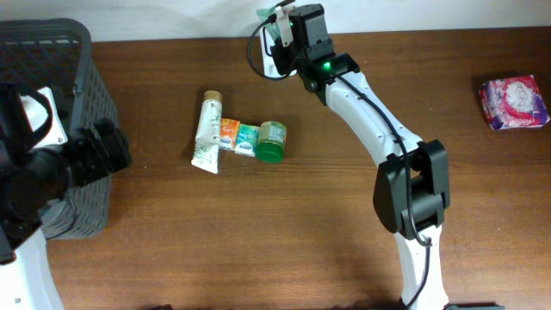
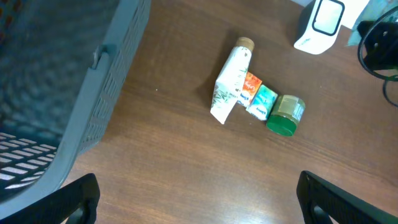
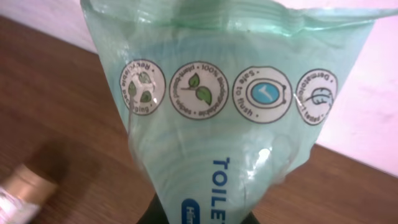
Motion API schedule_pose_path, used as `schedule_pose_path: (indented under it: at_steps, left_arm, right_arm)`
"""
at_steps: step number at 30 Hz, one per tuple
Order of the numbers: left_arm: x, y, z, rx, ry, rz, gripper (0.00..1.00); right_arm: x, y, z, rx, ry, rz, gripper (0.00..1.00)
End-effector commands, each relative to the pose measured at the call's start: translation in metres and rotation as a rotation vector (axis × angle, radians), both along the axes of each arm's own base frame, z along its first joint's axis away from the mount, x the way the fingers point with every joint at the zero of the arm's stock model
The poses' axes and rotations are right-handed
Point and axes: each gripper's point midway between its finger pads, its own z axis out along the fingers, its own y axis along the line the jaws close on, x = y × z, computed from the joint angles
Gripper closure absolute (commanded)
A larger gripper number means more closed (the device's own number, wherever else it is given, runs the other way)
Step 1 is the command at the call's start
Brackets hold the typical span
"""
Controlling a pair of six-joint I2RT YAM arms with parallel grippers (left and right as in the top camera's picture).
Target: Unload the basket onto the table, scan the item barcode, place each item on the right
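My right gripper [image 3: 205,219] is shut on a pale green plastic pack of toilet wipes [image 3: 217,118], which fills the right wrist view and hides the fingers. From overhead the pack [image 1: 274,19] is held at the table's far edge by the right gripper [image 1: 287,24], just above the white barcode scanner [image 1: 272,67], which the arm partly covers. The scanner [image 2: 318,22] also shows at the top of the left wrist view. My left gripper [image 2: 199,202] hangs open over bare wood beside the basket, with nothing between its fingers.
A white tube [image 1: 207,132], an orange box [image 1: 228,133], a teal box [image 1: 247,139] and a green jar [image 1: 271,141] lie in a row mid-table. A grey mesh basket [image 1: 52,52] stands at the left. A pink pack [image 1: 514,102] lies far right.
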Motion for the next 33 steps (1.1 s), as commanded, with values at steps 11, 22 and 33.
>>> schedule_pose_path:
  at_steps: [11,22,33]
  left_arm:
    - [-0.001,0.001,0.0,-0.006,0.0,0.013,0.01]
    - [-0.001,0.001,0.0,-0.006,0.0,0.013,0.01]
    - [-0.001,0.001,0.0,-0.006,0.0,0.013,0.01]
  right_arm:
    - [0.02,-0.008,-0.076,0.345,0.239,-0.15,0.96]
    - [-0.009,-0.004,-0.077,0.582,0.557,-0.189,0.96]
    - [0.045,-0.005,-0.015,0.582,0.211,-0.259,0.96]
